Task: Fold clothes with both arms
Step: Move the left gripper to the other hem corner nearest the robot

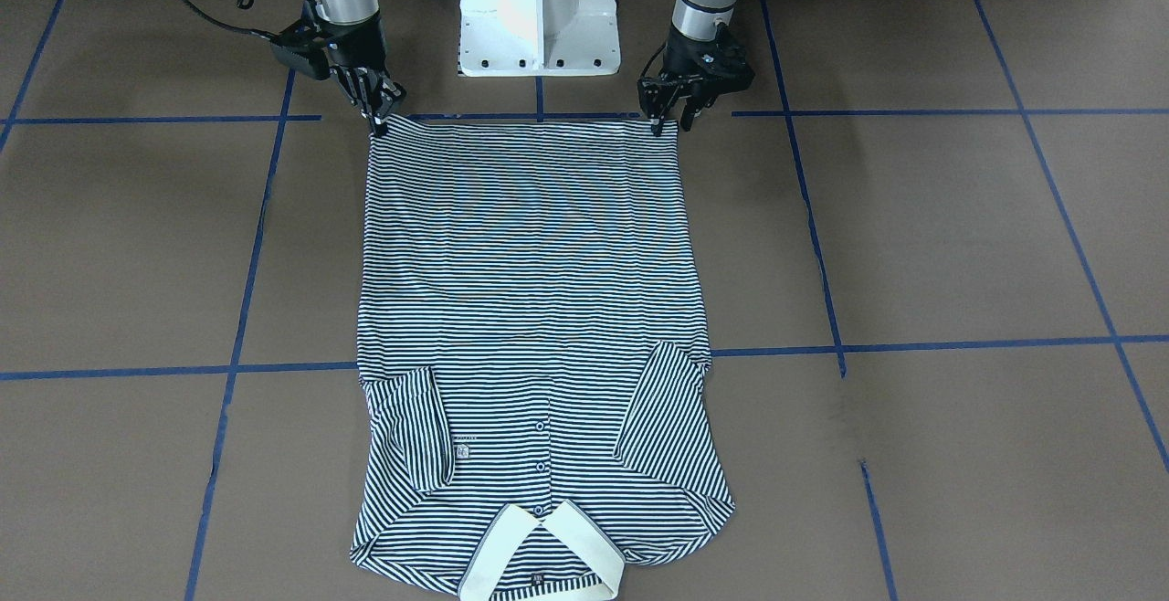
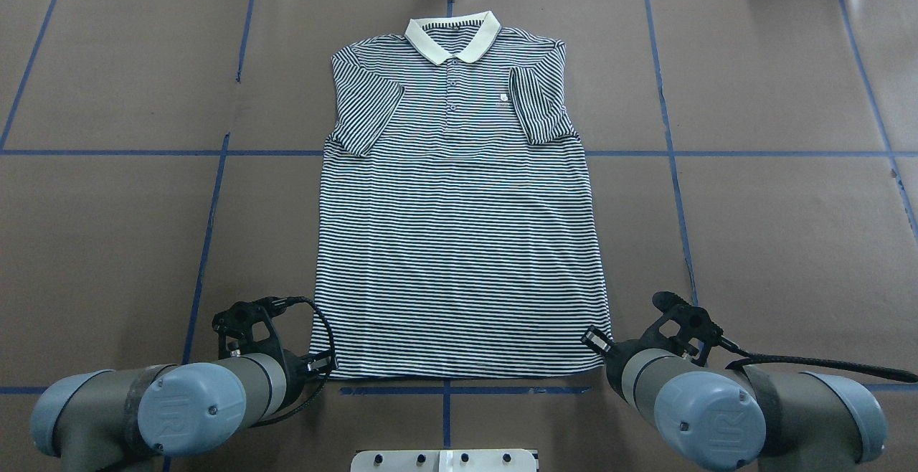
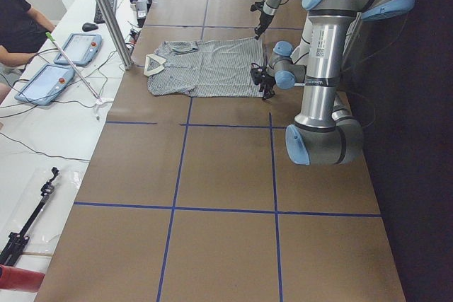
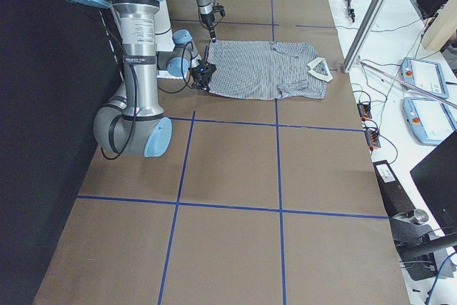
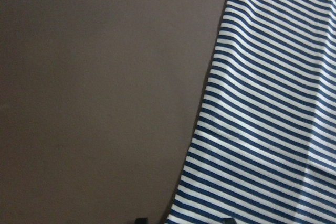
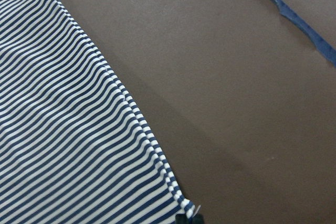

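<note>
**Striped polo shirt laid flat, both grippers at its hem corners.**

Fingertips first: in the overhead view they show at the hem corners, and each wrist camera catches only dark slivers of them at its lower edge. From the front, the left gripper [image 1: 671,119] stands with its fingers spread astride one hem corner, while the right gripper [image 1: 377,119] has its fingers pressed together, pinching the other corner. The polo shirt [image 2: 459,228] lies front up in the middle of the table [image 2: 753,242], hem towards the white pedestal [image 1: 537,7], cream collar [image 2: 452,31] near the far edge, and both sleeves folded in over the chest. The front view's lower border crops the collar. Bare brown surface crossed by blue tape lines [image 2: 208,228] lies open on both sides of the shirt.
</note>
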Robot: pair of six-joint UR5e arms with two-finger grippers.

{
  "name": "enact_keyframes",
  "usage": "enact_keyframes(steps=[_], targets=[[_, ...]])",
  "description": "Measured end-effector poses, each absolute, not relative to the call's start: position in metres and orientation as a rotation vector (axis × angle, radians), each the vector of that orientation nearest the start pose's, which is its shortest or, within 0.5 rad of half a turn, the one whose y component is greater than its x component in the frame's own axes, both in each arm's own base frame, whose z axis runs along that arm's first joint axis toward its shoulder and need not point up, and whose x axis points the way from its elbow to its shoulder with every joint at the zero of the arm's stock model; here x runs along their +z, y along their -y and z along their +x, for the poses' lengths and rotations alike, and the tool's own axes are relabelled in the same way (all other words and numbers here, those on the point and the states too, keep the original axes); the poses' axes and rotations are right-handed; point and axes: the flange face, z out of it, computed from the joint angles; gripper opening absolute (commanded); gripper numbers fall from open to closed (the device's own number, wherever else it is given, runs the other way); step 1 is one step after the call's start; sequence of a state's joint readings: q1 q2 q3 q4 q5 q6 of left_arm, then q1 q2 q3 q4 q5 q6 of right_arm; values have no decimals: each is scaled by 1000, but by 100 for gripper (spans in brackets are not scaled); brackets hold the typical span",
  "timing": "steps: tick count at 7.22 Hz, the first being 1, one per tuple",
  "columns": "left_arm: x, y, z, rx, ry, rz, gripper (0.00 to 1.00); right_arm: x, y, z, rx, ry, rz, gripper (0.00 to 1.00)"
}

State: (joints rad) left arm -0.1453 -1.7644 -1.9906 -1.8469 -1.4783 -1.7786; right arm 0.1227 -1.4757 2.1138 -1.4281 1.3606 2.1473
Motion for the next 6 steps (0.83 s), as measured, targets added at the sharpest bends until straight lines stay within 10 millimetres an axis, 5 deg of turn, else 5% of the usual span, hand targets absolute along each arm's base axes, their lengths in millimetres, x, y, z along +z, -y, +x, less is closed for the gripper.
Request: enact_keyframes(steps=[4,6], targets=[[334,214,514,-369,-905,31,0,350,213,-472,742,824,19,0],[312,197,500,-377,-903,-6,0,341,201,-464,719,843,-5,0]])
